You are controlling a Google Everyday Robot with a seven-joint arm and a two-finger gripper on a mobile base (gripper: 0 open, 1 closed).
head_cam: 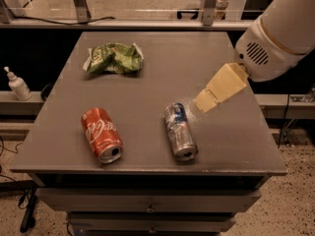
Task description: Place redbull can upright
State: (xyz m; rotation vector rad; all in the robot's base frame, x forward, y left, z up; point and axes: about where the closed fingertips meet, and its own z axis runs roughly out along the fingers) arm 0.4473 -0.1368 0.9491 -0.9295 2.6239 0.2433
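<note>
The redbull can (pixel 179 130) is slim, silver and blue, and lies on its side at the front right of the grey table (pixel 147 68), its open top facing the front edge. My gripper (pixel 206 102) is the tan tip of the white arm that comes in from the upper right. It hangs above the table just to the right of the can's far end, apart from it.
A wider red Coca-Cola can (pixel 101 134) lies on its side at the front left. A crumpled green chip bag (pixel 114 58) lies at the back left. A white bottle (pixel 18 85) stands on a shelf left of the table.
</note>
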